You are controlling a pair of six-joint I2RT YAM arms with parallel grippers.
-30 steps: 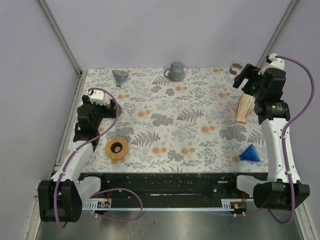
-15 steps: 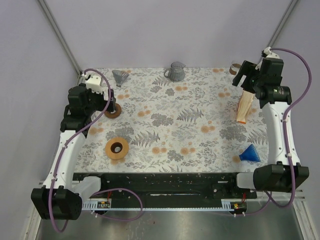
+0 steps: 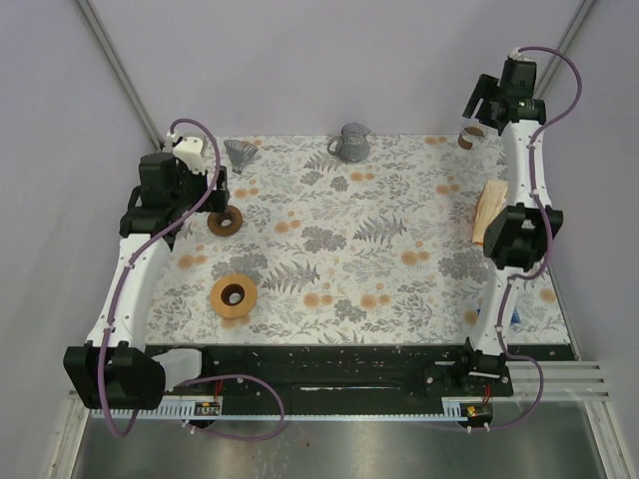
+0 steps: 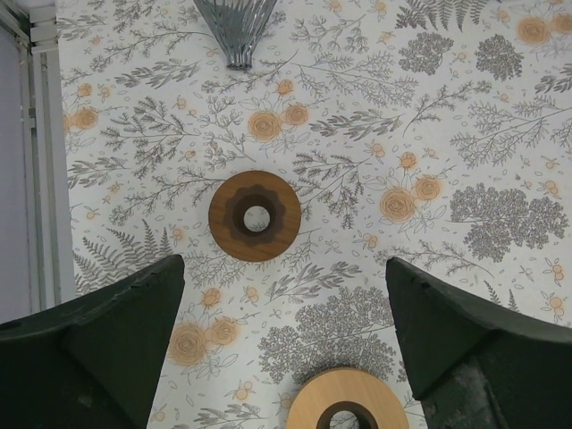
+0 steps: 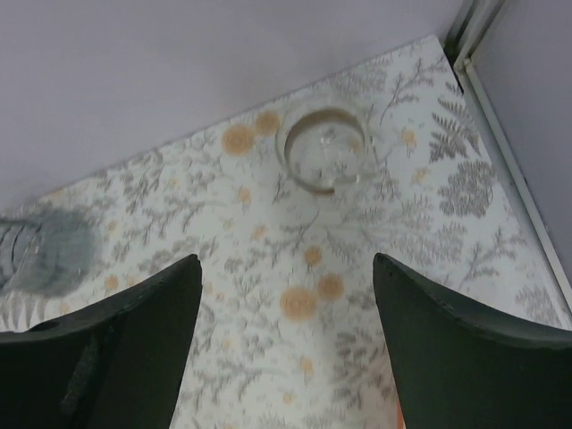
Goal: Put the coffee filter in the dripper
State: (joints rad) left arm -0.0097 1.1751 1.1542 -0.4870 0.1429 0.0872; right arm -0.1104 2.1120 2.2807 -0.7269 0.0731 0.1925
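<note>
The filter, a tan paper wedge, lies near the right edge of the table, just beside the right arm's elbow; neither gripper touches it. The right gripper hangs over the far right corner above a glass cup, jaws apart and empty. The left gripper, likewise apart and empty, hovers over a dark ring, with a light ring nearer and the ribbed grey dripper beyond.

The elbow could brush the paper off the edge. The filter looks like a stack, so a pinch may lift several or crumple them. The dripper sits well apart across the table, so a long carry or handover could drop the filter.
</note>
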